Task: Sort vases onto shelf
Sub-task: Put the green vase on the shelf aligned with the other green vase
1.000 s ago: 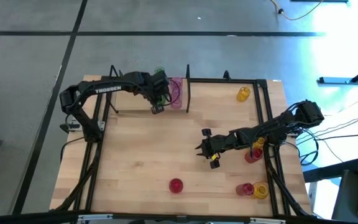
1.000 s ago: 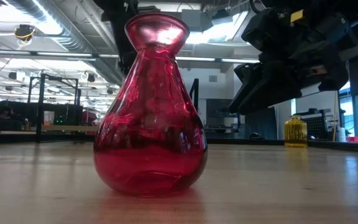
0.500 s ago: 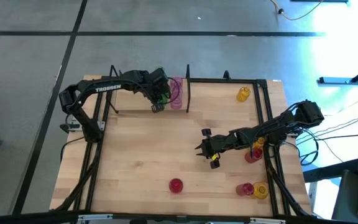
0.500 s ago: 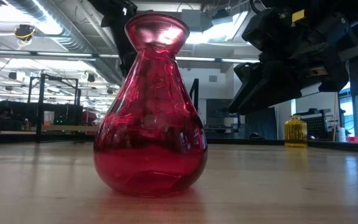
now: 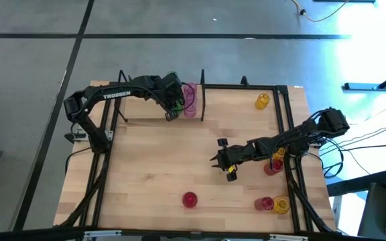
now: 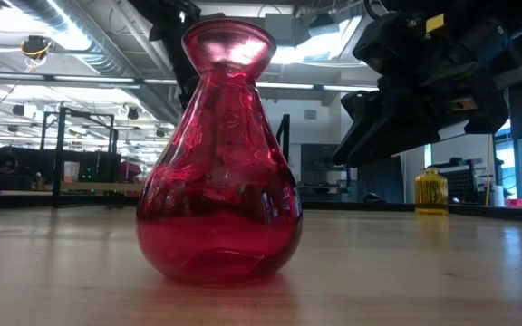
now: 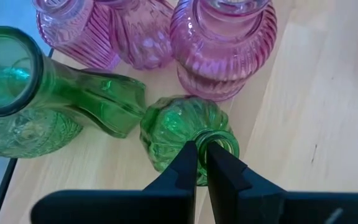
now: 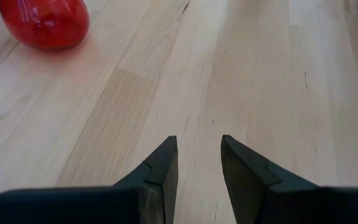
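Observation:
My left gripper (image 7: 201,152) is at the near edge of the shelf (image 5: 146,161), left of the black divider (image 5: 202,100), shut on a small ribbed green vase (image 7: 173,127). That vase stands among two larger green vases (image 7: 98,102) and three pink vases (image 7: 225,50). In the high view the gripper (image 5: 171,114) is beside the pink vases (image 5: 189,99). My right gripper (image 8: 199,146) hangs open over bare wood at mid-table (image 5: 223,159). A red vase (image 8: 42,22) stands on its base ahead of it, nearer the near edge (image 5: 189,199). My left gripper pinches the small green vase by the rim of its mouth (image 7: 224,138), coming from above and pointing down. One finger (image 7: 219,163) seems to be inside the mouth and the other (image 7: 185,163) outside the neck. The vase's body is below the fingers, on or just above the wood.
A yellow vase (image 5: 263,100) stands at the far right, also seen in the low view (image 6: 430,190). Red and yellow vases cluster at the right edge (image 5: 273,164) and the near right corner (image 5: 273,204). The red vase (image 6: 217,163) fills the low view. Bare wood lies between the arms.
My left gripper has edged slightly toward the far edge and the pink vases, still shut on the green vase. The right arm and the other vases have stayed put.

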